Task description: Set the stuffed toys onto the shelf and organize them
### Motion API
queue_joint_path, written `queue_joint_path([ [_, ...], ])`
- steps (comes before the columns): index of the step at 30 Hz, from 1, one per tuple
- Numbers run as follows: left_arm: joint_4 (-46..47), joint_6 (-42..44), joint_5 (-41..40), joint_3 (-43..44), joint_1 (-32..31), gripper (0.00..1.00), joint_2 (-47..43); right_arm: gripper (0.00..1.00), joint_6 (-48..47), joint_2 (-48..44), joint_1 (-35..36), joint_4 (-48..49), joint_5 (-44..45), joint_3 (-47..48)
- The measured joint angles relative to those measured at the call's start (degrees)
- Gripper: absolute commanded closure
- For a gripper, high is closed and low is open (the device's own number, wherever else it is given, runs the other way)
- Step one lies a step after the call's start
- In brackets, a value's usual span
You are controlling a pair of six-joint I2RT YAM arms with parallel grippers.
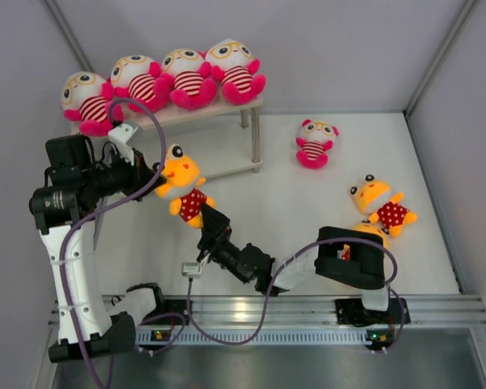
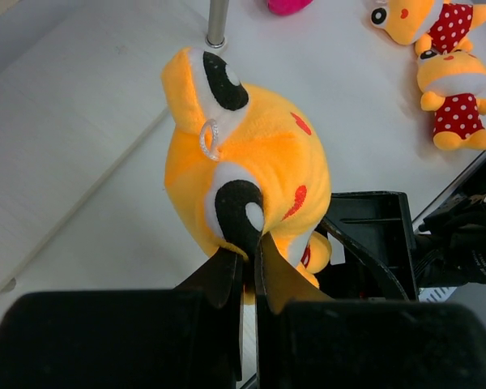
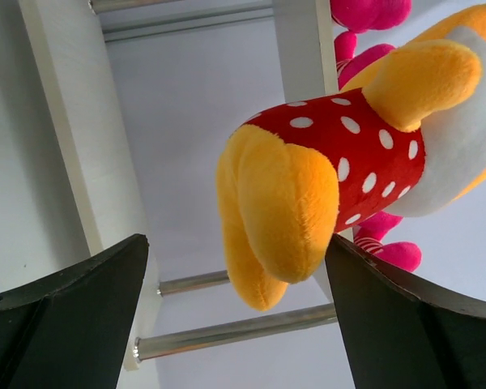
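Left gripper point(image 2: 249, 243) is clamped on the head of the orange plush point(image 2: 251, 162), holding it above the table point(image 1: 292, 203), just in front of the shelf point(image 1: 166, 116) at the far-left corner. Body points toward the right gripper point(image 3: 235, 243), whose jaws stand wide either side of the legs, not touching. Left arm is nearer the shelf.

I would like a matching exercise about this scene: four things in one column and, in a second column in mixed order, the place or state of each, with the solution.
Things
1. left claw
2. right claw
3. row of four striped toys
4. single striped toy

Places or states
A. alone on the table
B. open, by the feet of the orange toy
C. shut on the head of the orange toy
D. on the top board of the shelf

Pairs: 1-C, 2-B, 3-D, 4-A
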Motion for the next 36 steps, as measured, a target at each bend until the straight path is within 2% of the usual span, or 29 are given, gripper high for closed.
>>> queue_joint_path([
  [9,-0.02,-0.07,0.83,0.17,0.0,1.0,0.07,0.16,-1.16,0.04,-0.13,0.02,-0.87,1.4],
  [11,0.0,-0.04,0.83,0.17,0.0,1.0,0.07,0.21,-1.55,0.46,-0.5,0.13,-1.11,3.45],
  [12,0.0,-0.04,0.83,0.17,0.02,1.0,0.07,0.25,-1.62,0.72,-0.79,0.15,-1.22,4.24],
  [13,0.0,-0.04,0.83,0.17,0.0,1.0,0.07,0.39,-1.64,0.92,-1.16,0.13,-1.36,4.87],
  [15,0.07,-0.04,0.83,0.15,0.02,1.0,0.07,0.53,-1.9,1.07,-1.81,0.22,-1.66,5.29],
  [16,0.09,-0.04,0.83,0.13,0.02,1.0,0.07,0.63,-1.99,1.22,-2.14,0.07,-1.88,5.6],
  [20,0.24,-0.02,0.72,-0.33,0.02,1.0,0.09,0.84,-1.36,1.42,-2.58,0.02,-2.67,6.27],
  [21,0.17,-0.02,0.28,-0.39,0.0,0.95,0.11,0.93,-0.98,1.36,-2.58,0.04,-2.89,6.27],
  [22,0.15,-0.02,-0.2,-0.39,0.0,0.7,0.17,0.99,-0.5,1.22,-2.58,-0.11,-2.97,6.25],
  [23,0.15,0.15,-0.92,-0.44,0.0,0.61,0.28,1.0,0.02,0.9,-2.58,-0.44,-2.99,6.19],
  [25,0.17,0.26,-2.73,-0.52,0.0,0.54,0.63,1.0,1.86,-1.05,-2.58,-2.62,-2.64,5.07],
  [26,0.2,0.42,-3.91,-0.66,0.0,0.42,0.81,1.0,2.99,-2.62,-2.58,-4.42,-2.45,4.17],
  [28,0.11,0.85,-6.54,-1.25,0.0,0.33,1.29,1.0,5.22,-6.1,-2.58,-8.37,-2.03,2.27],
  [29,0.09,1.11,-7.82,-1.49,0.0,0.2,1.62,1.0,6.67,-7.96,-2.58,-11.02,-1.7,1.6],
  [32,0.15,1.6,-11.13,-2.01,0.0,0.13,2.64,1.0,10.64,-11.74,-2.6,-19.45,-0.44,1.27],
  [36,0.13,2.93,-14.51,-2.21,0.0,0.11,2.51,1.0,16.39,-12.41,-3.54,-32.59,1.18,2.84],
])
